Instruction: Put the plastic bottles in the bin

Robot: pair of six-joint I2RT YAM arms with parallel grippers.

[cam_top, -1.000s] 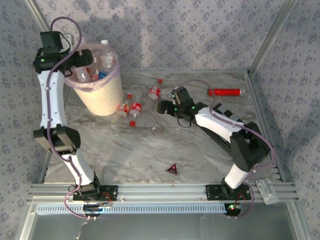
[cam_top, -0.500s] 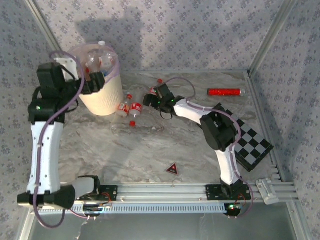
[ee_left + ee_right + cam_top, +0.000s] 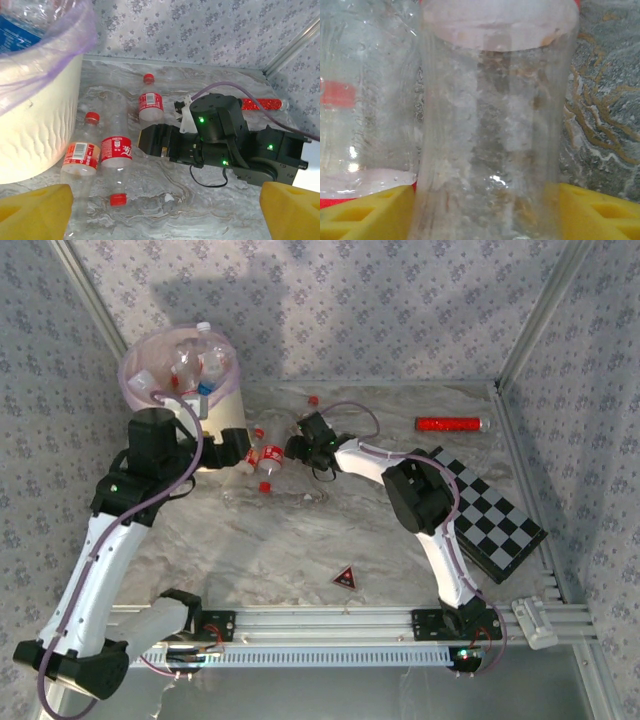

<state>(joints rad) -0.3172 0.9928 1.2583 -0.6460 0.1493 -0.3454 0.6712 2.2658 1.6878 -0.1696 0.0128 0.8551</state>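
Note:
The cream bin [image 3: 205,435] with its lilac liner [image 3: 55,47] stands at the far left and holds several plastic bottles [image 3: 190,365]. Three more lie on the marble to its right. Two are side by side, one [image 3: 75,160] nearer the bin than the other [image 3: 116,152]. The third [image 3: 151,102] has its lower body between my right gripper's [image 3: 298,445] fingers. In the right wrist view that clear bottle [image 3: 490,125] touches both yellow pads [image 3: 365,212]. My left gripper [image 3: 240,447] hovers beside the bin, open wide and empty.
A slim red tube [image 3: 452,424] lies at the far right. A checkerboard panel [image 3: 490,515] sits by the right arm. A small dark triangle [image 3: 346,577] rests near the front edge. Metal frame posts and patterned walls close the table in.
The left arm has moved from over the bin to beside it. The right gripper slid left onto the bottle and its jaws closed in on it.

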